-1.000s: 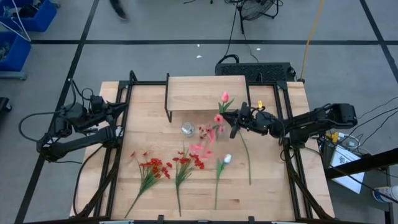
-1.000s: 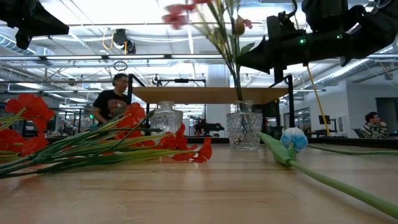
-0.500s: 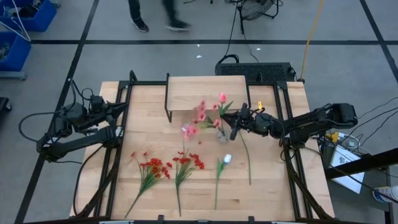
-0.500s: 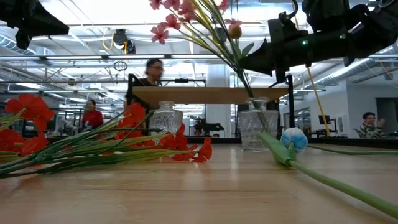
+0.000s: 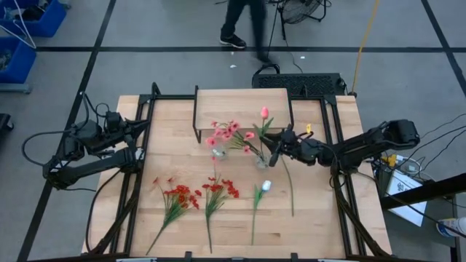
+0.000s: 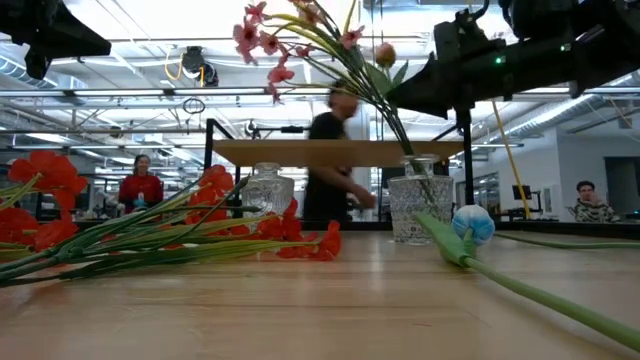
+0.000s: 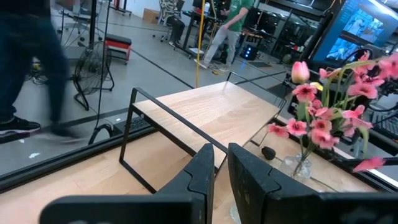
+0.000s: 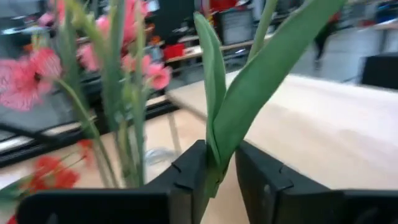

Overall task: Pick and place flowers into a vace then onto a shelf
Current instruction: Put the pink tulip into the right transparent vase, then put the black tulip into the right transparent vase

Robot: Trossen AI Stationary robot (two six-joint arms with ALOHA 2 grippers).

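Black metal makes up the left arm, which waits at the 9 o'clock edge of the pale wooden desk (image 5: 313, 218). Its left claw (image 5: 148, 124) hangs clear of the boards with the fingers drawn almost together and nothing between them.

At about 7 o'clock from the desk's centre lie two sprays of small red blossoms on thin green stems (image 5: 178, 198), side by side, heads towards the middle. A small empty cut-glass vase (image 5: 218, 151) stands just off centre. At 12 o'clock sits the small raised light-wood shelf on thin black legs (image 5: 240, 109), with nothing on it.

A clear glass vase holding flowers (image 5: 261, 161) stands on the desk just at 3 o'clock of the empty one, in front of the shelf. Pink blossom sprays (image 5: 229, 133) lean out of it towards 10 o'clock, and a single pink tulip bud (image 5: 263, 113) rises beside them. At 6 o'clock of this vase a white tulip bud on a long green stem (image 5: 266, 185) lies flat.

Reaching in from the 3 o'clock edge, the right claw (image 5: 274, 148) hovers just beside the filled vase. Its fingers stand slightly parted around a broad green tulip leaf (image 8: 249, 93), a sliver of gap showing on one side.
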